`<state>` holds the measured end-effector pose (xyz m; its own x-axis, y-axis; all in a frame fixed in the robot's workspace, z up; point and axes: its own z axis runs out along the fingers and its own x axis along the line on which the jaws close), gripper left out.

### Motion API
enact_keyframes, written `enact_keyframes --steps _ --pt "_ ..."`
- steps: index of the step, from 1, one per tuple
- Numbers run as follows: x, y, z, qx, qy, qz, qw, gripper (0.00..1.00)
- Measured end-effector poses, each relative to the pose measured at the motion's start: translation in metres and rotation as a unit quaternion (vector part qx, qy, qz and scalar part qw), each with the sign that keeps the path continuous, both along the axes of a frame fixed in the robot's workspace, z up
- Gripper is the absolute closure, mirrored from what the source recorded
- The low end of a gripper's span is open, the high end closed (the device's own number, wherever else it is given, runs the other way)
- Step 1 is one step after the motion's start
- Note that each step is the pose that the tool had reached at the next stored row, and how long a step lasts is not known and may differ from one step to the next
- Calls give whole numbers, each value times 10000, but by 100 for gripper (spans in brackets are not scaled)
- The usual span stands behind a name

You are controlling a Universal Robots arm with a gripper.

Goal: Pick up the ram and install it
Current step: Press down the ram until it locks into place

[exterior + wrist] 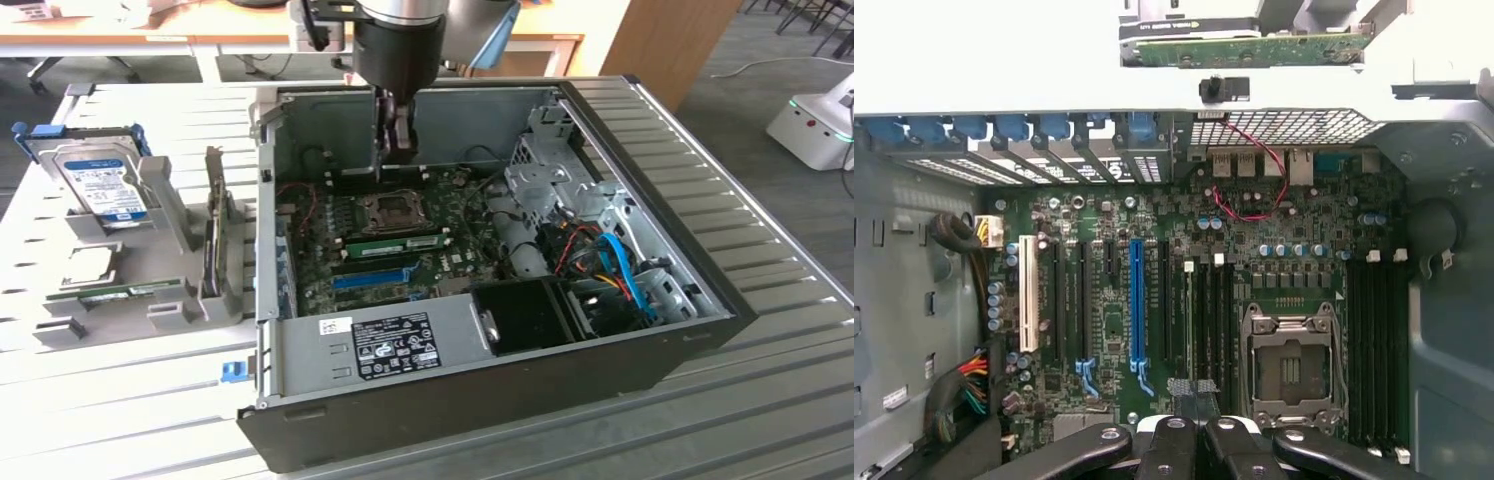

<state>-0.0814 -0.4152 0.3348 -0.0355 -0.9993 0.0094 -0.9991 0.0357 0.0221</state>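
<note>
Inside the open computer case (694, 300), the gripper (396, 160) is hanging over the motherboard (461, 265), just behind the processor socket (398, 208) as the exterior view shows it. Its dark fingers are pressing together, tip against tip, and are gripping no green stick. The wrist view is looking straight down past the gripper (1192, 395) onto the motherboard (1274, 230), with the fingertips sitting over the dark memory slots (1204, 310) beside the processor socket (1291, 365).

The ram (400, 243) is lying along a slot on the motherboard, between the processor socket and the blue slot (374, 276), apart from the gripper. Whether it is sitting fully down in its slot cannot be told.

Outside the case, toward the exterior view's left, a grey holder (167, 205) is standing on the slatted table (747, 400). A hard drive (107, 185) with a blue and white label is leaning in it, and a second green stick (127, 292) is lying in a low grey holder near the table's front. A circuit card (214, 235) is standing on edge between the hard drive and the case wall. In the wrist view, a red wire (1254, 205) is looping over the motherboard near the rear ports.
</note>
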Motion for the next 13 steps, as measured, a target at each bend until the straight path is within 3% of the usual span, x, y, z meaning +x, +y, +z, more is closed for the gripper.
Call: enact_keyframes --steps 8,13 --pt "119 0 -2 0 1 1 10000 89" --pt "210 0 -2 -17 7 1 10000 89"
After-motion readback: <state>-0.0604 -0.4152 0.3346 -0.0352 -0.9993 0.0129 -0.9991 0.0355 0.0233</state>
